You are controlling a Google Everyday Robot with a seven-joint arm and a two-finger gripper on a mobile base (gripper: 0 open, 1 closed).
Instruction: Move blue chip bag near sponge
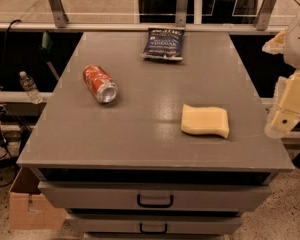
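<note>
The blue chip bag (pixel 163 44) lies flat at the far edge of the grey table (pixel 140 134), dark navy with white lettering. The sponge (pixel 205 120), a pale yellow foam block with wavy edges, lies at the table's right front. The two are well apart, the bag far behind and to the left of the sponge. My gripper (pixel 286 115) hangs off the table's right edge, to the right of the sponge and touching nothing.
A red soda can (pixel 100 83) lies on its side at the table's left middle. Drawers with dark handles (pixel 155 201) sit under the tabletop. A rail with metal posts (pixel 181 6) runs behind the table. A water bottle (pixel 29 87) and cardboard box (pixel 27 204) are at left.
</note>
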